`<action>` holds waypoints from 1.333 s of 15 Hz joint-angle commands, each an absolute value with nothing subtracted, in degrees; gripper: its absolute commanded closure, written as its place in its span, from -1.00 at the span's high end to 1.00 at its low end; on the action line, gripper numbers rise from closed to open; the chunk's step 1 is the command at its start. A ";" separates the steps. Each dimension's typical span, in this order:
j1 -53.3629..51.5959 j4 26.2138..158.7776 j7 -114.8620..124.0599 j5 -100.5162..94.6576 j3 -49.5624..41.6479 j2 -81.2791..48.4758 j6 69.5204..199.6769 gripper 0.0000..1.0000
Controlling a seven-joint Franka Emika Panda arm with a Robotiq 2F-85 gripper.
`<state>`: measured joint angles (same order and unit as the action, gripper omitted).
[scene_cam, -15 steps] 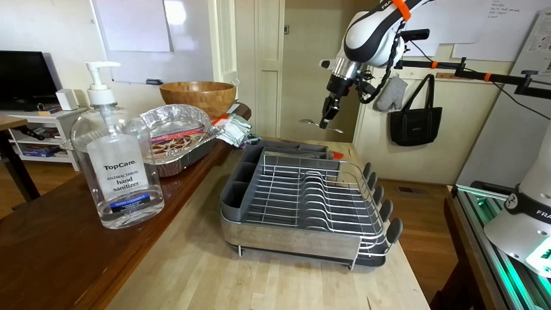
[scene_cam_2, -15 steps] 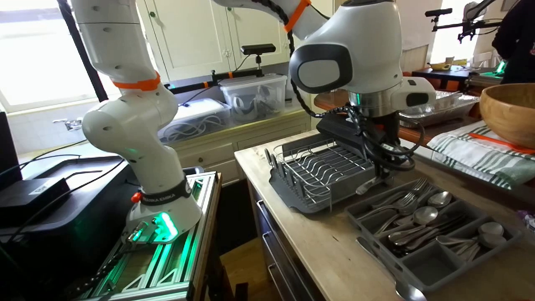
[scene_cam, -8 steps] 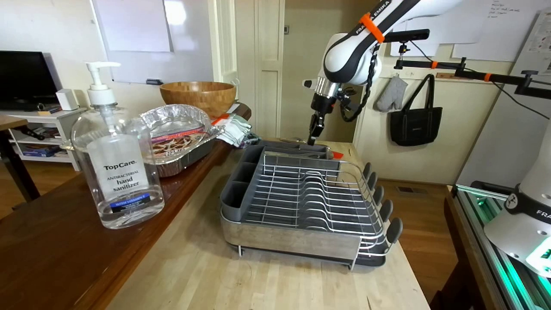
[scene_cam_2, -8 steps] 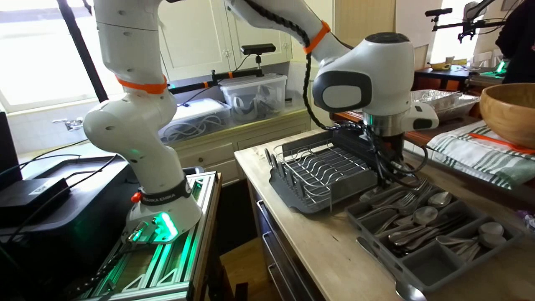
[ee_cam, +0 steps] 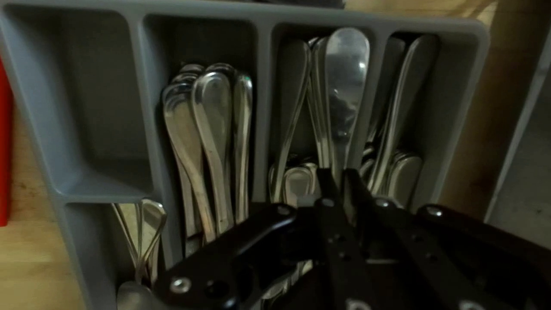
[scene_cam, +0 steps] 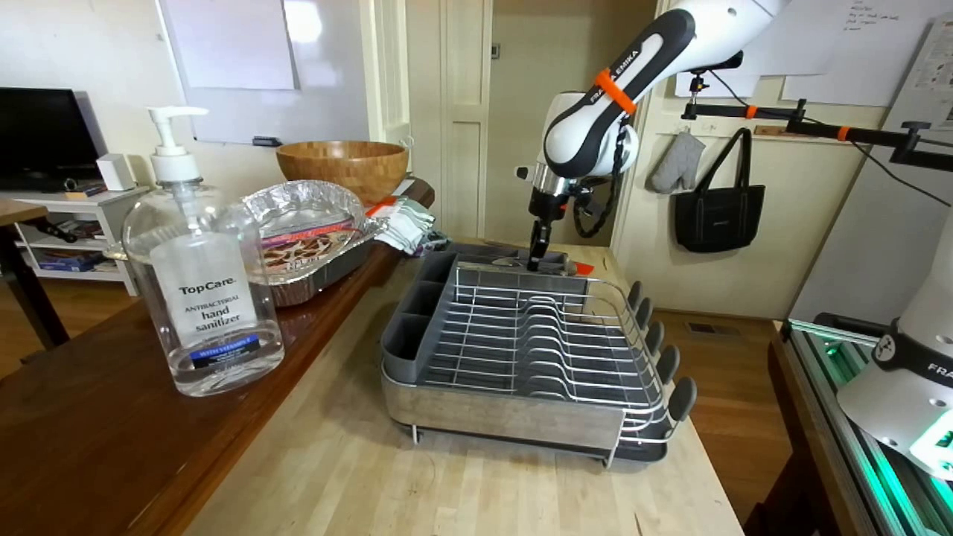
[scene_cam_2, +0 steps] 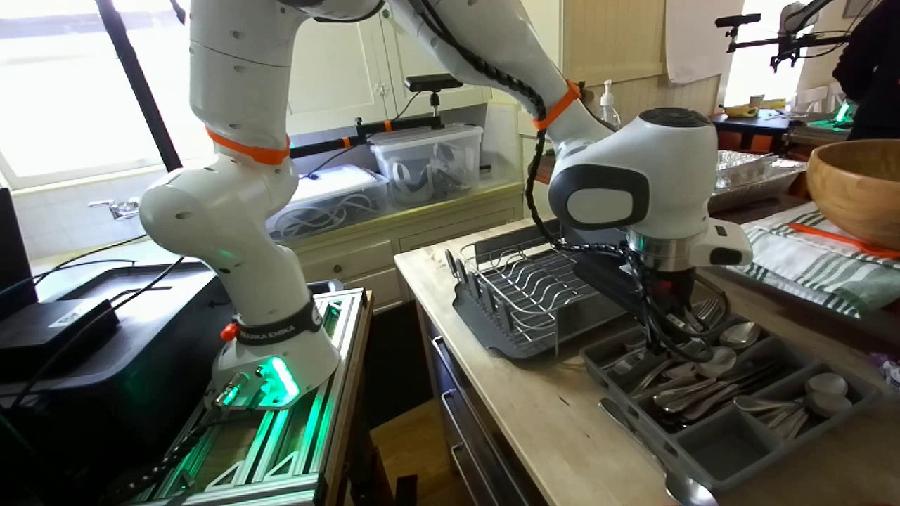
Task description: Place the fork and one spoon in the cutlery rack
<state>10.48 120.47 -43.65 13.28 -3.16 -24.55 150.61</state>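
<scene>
The gripper [ee_cam: 338, 173] is clenched on the handle of a silver utensil [ee_cam: 348, 60], whose broad, rounded end juts out ahead of the fingertips [ee_cam: 326, 185]; its head is hard to make out, so I cannot tell whether it is a fork or a spoon. Directly below the gripper lies the grey cutlery tray [ee_cam: 103, 198], the held handle over one of its long compartments. In the wrist view, a bundle of cutlery handles [ee_cam: 211, 112] lies left of the fingertips, in the next compartment. In an exterior view, forks [scene_cam_2: 706, 309] show just beside the gripper, and a loose spoon [scene_cam_2: 692, 490] rests on the counter [scene_cam_2: 562, 443], well apart from it. The dish-drying rack [scene_cam: 506, 417] stands near the gripper in both exterior views. Well apart from the gripper are the wooden bowl [scene_cam: 342, 170] and the TopCare hand sanitizer bottle [scene_cam: 212, 298].
</scene>
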 commanded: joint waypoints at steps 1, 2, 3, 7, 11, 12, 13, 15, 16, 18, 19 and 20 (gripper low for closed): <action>10.74 117.39 -36.71 8.57 -2.89 -27.97 152.85 -0.95; 10.68 116.89 -35.12 7.47 -2.88 -28.41 152.85 -0.95; 10.66 116.41 -33.75 6.29 -2.81 -28.80 152.74 -0.95; 10.73 115.20 -30.29 2.68 -2.29 -29.96 152.31 -0.95; 11.10 114.88 -28.63 0.50 -1.65 -30.00 151.19 -0.30; 11.35 115.06 -28.49 0.39 -1.41 -29.46 151.04 -0.17; 11.56 115.44 -28.42 0.41 -1.35 -28.49 150.83 -0.03; 12.18 116.64 -28.71 0.74 -1.34 -25.51 150.73 0.28; 12.42 117.34 -28.46 0.89 -1.58 -23.78 150.52 0.42; 13.13 119.56 -28.02 0.78 -2.61 -18.81 149.97 0.72; 12.64 120.31 -26.60 -1.05 -4.49 -16.63 148.61 0.89; 12.00 120.73 -24.74 -3.49 -6.60 -14.96 147.36 0.98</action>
<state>12.26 116.42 -29.28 1.80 -3.18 -22.25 150.93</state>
